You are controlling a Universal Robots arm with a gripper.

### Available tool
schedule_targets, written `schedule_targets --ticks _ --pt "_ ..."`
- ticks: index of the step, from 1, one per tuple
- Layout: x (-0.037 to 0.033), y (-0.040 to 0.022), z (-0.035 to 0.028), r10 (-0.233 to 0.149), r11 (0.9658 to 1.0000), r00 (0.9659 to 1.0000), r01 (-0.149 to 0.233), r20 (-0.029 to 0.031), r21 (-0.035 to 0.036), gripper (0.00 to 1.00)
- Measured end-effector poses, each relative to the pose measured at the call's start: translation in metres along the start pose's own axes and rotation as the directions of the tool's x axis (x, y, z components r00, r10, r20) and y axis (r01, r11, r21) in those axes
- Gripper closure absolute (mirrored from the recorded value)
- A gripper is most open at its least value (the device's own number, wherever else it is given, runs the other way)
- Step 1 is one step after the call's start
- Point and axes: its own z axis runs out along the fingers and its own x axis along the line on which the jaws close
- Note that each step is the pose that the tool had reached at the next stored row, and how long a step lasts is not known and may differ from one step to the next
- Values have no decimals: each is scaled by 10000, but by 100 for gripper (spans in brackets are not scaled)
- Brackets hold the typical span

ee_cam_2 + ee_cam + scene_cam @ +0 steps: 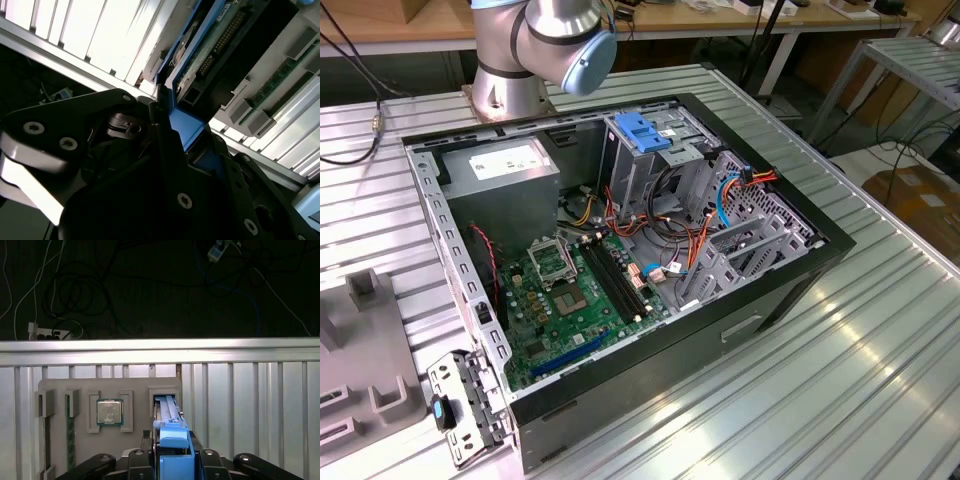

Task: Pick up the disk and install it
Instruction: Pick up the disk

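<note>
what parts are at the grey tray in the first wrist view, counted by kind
disk: 1, gripped by the gripper at its slot
processor chip: 1
green memory stick: 1
total: 3 parts at the grey tray

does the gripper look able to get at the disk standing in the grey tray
Probably yes. The gripper is right at the disk, whose blue end reaches into it in both wrist views. Nothing lies between them, and the tray leaves that end uncovered.
</note>
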Motion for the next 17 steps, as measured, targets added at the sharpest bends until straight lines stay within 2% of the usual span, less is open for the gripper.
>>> schedule_targets --ticks 4,9,11,17 --pt "-2 1 -58 -1 10000 10000 1 44 -1 63" --pt "-5 2 -135 0 10000 10000 0 49 -1 63" --pt "-8 2 -190 0 10000 10000 0 50 -1 63" --pt "-9 2 -215 -1 10000 10000 1 50 -1 63"
